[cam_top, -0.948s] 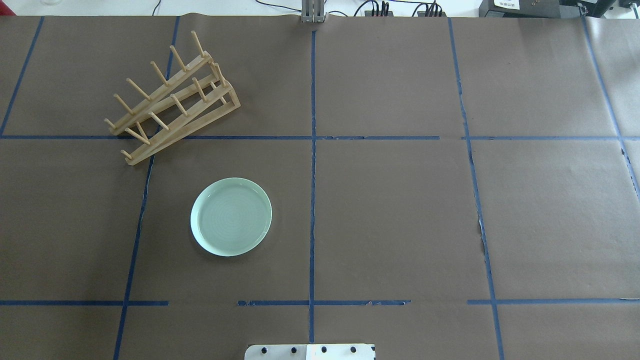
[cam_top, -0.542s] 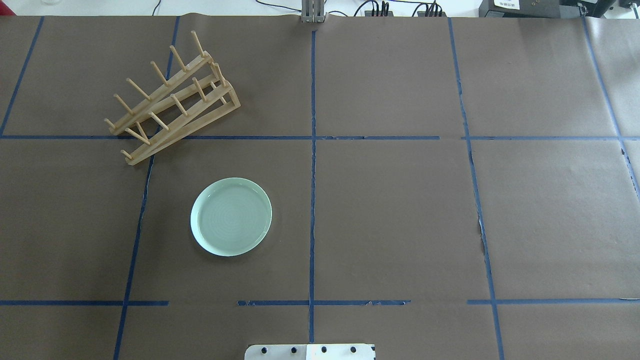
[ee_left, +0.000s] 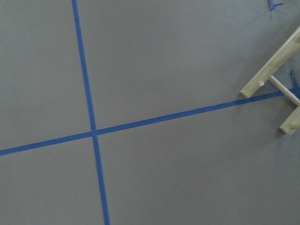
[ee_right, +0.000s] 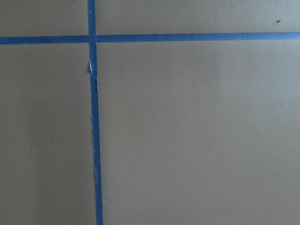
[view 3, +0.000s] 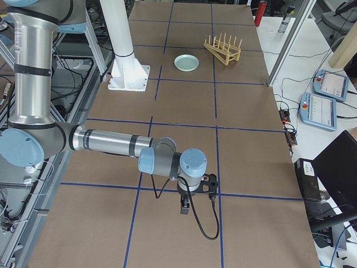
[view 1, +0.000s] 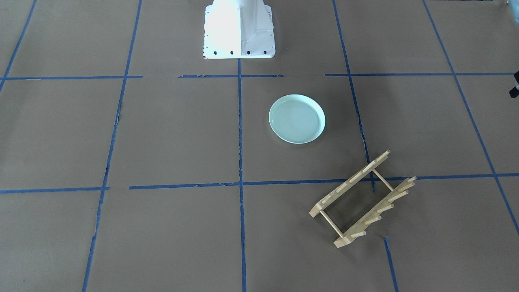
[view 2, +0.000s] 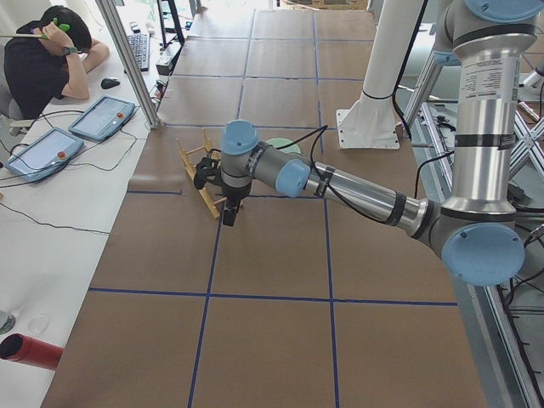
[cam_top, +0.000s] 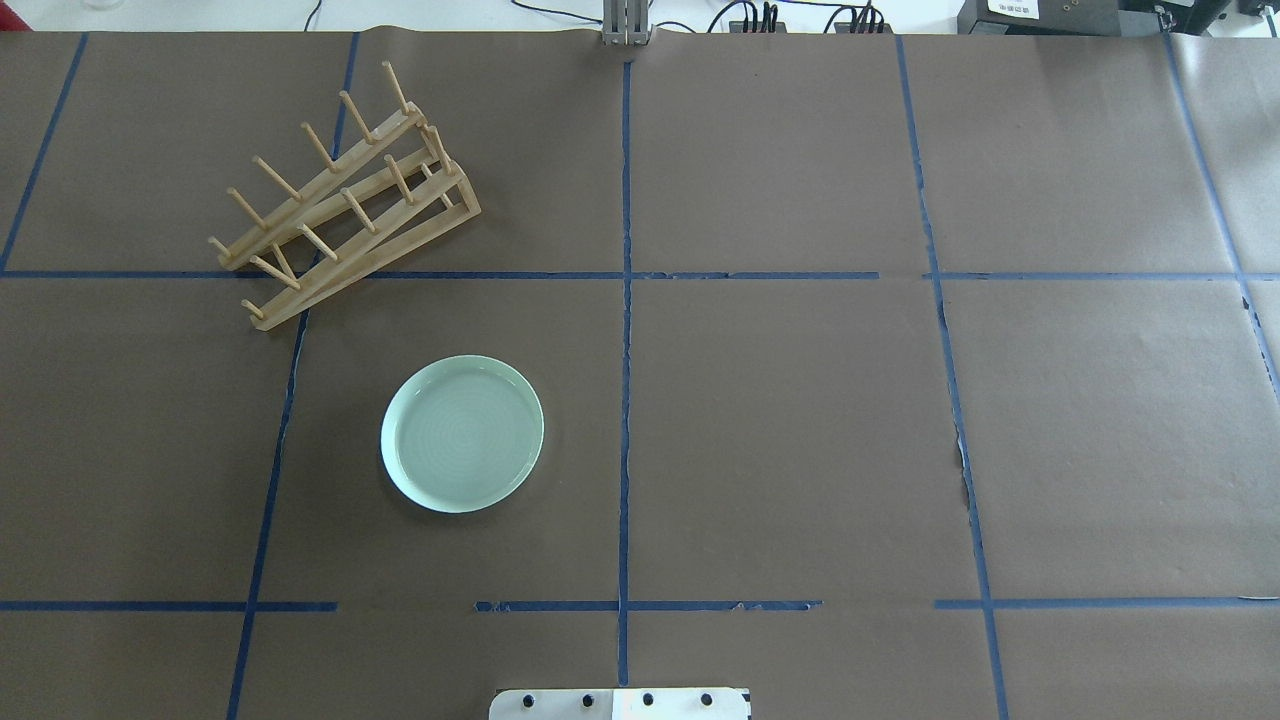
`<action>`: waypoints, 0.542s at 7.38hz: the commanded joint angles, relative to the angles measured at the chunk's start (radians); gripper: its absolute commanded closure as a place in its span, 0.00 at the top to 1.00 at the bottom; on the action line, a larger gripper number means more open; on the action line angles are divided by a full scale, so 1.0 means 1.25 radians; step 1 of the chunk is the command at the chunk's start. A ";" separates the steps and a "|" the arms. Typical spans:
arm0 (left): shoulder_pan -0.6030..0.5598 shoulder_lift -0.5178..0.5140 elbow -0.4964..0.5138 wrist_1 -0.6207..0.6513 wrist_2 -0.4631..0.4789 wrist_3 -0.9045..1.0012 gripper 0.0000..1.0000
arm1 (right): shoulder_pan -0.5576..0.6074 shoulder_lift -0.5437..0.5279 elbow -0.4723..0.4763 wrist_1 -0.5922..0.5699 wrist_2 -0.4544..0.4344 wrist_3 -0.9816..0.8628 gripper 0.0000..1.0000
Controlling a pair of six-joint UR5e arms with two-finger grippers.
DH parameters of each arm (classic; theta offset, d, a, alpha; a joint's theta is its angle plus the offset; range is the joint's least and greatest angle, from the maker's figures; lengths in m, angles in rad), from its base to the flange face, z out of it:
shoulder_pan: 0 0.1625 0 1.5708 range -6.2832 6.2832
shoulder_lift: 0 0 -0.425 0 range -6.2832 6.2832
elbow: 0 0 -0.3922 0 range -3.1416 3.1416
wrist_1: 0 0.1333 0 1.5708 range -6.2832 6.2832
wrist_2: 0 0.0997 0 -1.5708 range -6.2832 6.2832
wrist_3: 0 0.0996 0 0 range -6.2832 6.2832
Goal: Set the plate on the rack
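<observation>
The pale mint-green plate (cam_top: 462,434) lies flat on the brown paper, left of centre; it also shows in the front-facing view (view 1: 297,119). The light-wood rack (cam_top: 340,205) (view 1: 362,198) stands at the back left, set at an angle, apart from the plate. My left gripper (view 2: 229,208) shows only in the exterior left view, hovering beside the rack's end (view 2: 200,170); it is open. My right gripper (view 3: 186,207) shows only in the exterior right view, far from both; it is open. The left wrist view catches the rack's corner (ee_left: 276,79).
The robot's white base plate (cam_top: 620,703) sits at the table's near edge. Blue tape lines (cam_top: 625,300) grid the paper. An operator (view 2: 47,59) and two tablets (view 2: 102,117) are beside the table's far side. A red cylinder (view 2: 34,351) lies off the paper.
</observation>
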 commanded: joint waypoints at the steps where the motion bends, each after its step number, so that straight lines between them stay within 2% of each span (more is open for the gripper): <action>1: 0.144 -0.115 -0.018 0.004 0.010 -0.269 1.00 | 0.001 0.000 0.001 0.000 0.000 0.000 1.00; 2: 0.200 -0.189 -0.012 0.007 0.070 -0.379 1.00 | 0.001 0.000 0.001 0.000 0.000 0.000 1.00; 4: 0.312 -0.337 0.017 0.087 0.086 -0.566 1.00 | 0.001 0.000 0.000 0.000 0.000 0.000 1.00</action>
